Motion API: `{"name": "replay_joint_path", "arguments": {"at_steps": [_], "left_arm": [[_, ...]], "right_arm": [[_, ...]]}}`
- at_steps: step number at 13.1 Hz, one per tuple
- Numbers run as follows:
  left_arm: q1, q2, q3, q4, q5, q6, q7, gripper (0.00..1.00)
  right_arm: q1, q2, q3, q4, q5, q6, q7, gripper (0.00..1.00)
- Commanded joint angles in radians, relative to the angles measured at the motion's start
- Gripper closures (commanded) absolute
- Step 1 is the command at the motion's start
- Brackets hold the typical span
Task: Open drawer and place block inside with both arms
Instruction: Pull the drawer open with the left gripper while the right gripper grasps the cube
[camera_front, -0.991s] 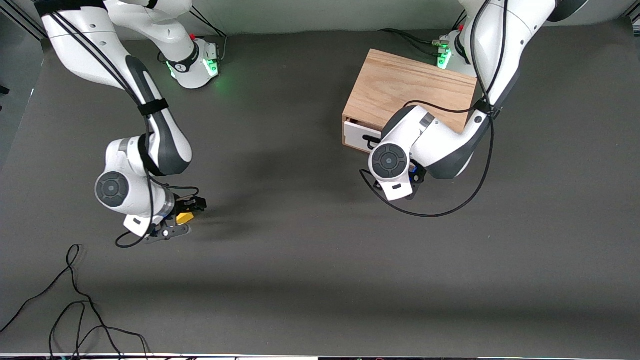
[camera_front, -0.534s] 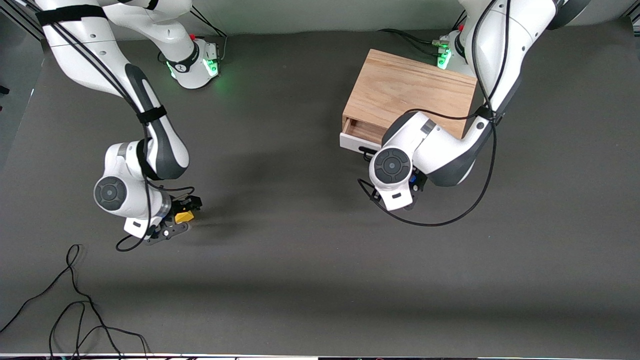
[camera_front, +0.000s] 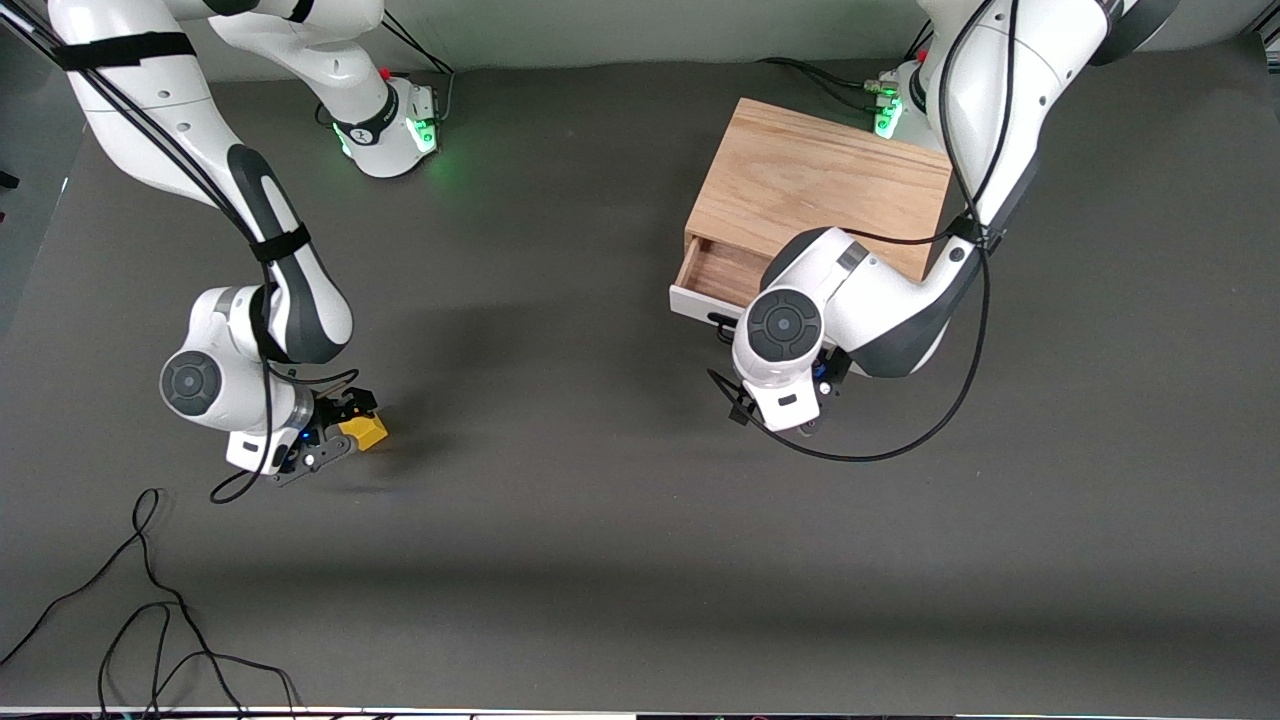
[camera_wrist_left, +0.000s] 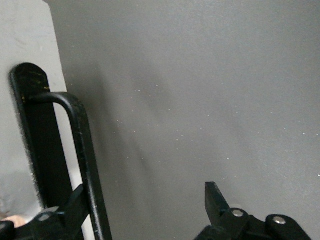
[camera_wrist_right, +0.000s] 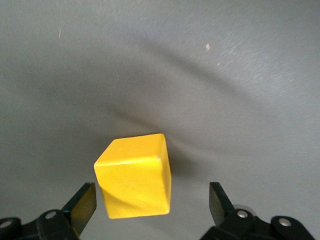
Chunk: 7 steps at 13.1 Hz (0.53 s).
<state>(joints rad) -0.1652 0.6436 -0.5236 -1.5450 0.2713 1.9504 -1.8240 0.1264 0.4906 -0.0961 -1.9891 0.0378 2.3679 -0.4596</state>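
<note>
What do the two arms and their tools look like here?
Both arms are white with dark grey joint sections and round grey caps. Black cables run along them, strapped on the right arm and looping loose off the left arm. Bases glow green. Each tool is black with two fingers and silver screws: left tool, right tool.

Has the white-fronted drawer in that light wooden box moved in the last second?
Yes. The white-fronted drawer has slid out of the fixed light oak box, toward the front camera, exposing its wood interior.

Drawer (camera_front: 712, 278) part open in box (camera_front: 820, 190), left arm's end. Block (camera_front: 365, 431) on table (camera_front: 600, 520), right arm's end, nearer camera.
</note>
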Motion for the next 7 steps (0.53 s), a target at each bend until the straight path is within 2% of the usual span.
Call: {"name": "replay_joint_path", "arguments": {"at_steps": [1, 4, 7], "left_arm": [[-0.028, 0.045, 0.023, 0.055, 0.039, 0.103, -0.012, 0.00], [-0.033, 0.045, 0.043, 0.057, 0.040, 0.146, -0.014, 0.00], [-0.034, 0.045, 0.062, 0.072, 0.039, 0.168, -0.018, 0.00]], "right_arm": [[0.006, -0.007, 0.001, -0.026, 0.016, 0.027, -0.030, 0.00], [0.004, 0.011, 0.001, -0.027, 0.017, 0.060, -0.030, 0.01], [0.001, 0.020, -0.001, -0.027, 0.031, 0.068, -0.027, 0.49]]}}
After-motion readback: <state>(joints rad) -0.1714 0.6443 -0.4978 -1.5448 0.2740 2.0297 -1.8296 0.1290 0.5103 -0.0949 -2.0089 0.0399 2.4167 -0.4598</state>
